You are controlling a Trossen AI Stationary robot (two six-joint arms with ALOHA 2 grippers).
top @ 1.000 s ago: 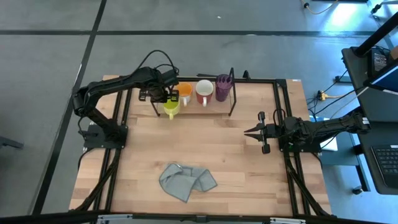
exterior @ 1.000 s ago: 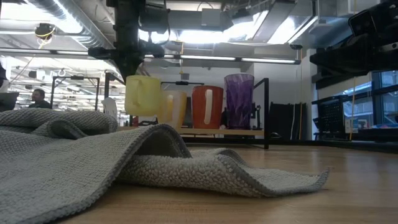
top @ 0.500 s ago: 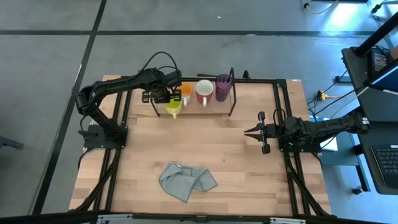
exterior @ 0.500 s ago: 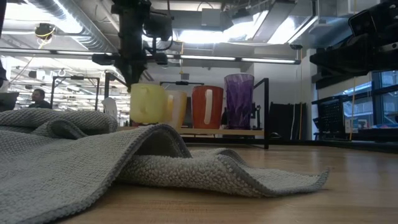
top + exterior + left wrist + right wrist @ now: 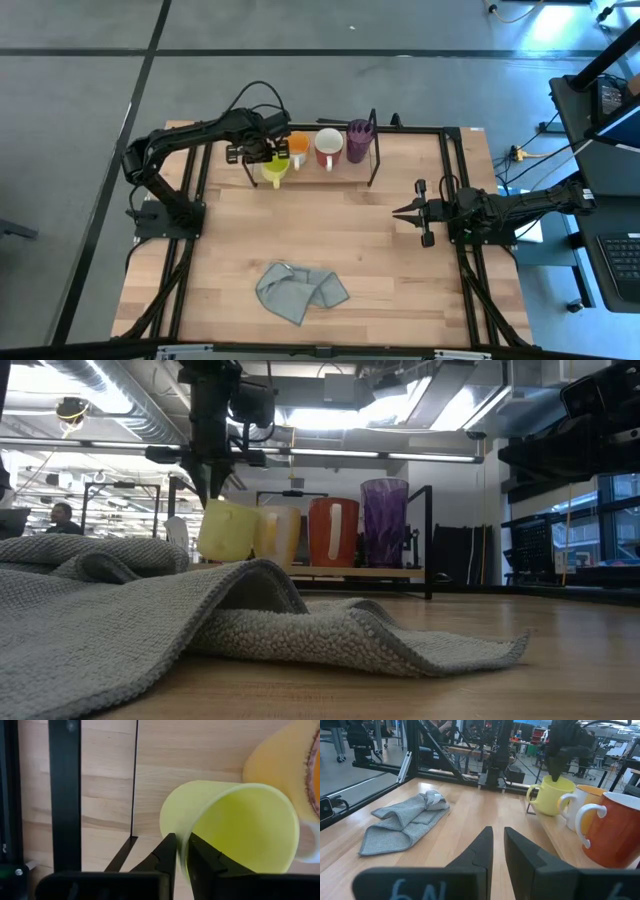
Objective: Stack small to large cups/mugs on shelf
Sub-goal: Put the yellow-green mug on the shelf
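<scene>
My left gripper (image 5: 264,158) is opening slightly at the rim of the small yellow mug (image 5: 275,171) at the left end of the black wire shelf (image 5: 374,160). The orange mug (image 5: 297,150), the reddish mug with white inside (image 5: 328,148) and the purple tumbler (image 5: 358,140) stand upright in a row on the shelf. In the low view the yellow mug (image 5: 226,530) is tilted beside the orange mug (image 5: 281,536); the grey cloth hides its bottom edge. My right gripper (image 5: 398,212) waits slightly open and empty near the table's right edge. My left gripper is around the yellow mug's rim wall (image 5: 182,851), one finger (image 5: 202,857) inside the mug and one (image 5: 165,852) outside. The fingers come from above, pointing down. The mug is tilted below them; whether its bottom touches the shelf I cannot tell.
A crumpled grey cloth (image 5: 300,290) lies on the near middle of the table and fills the front of the low view (image 5: 150,630). The black table frame (image 5: 448,160) runs along the table's sides. Bare wood lies between the shelf and the cloth.
My left gripper has gone down toward the shelf's left end with the yellow mug, now opening slightly at its rim. The mug has come lower beside the orange mug and has tipped from upright to tilted.
</scene>
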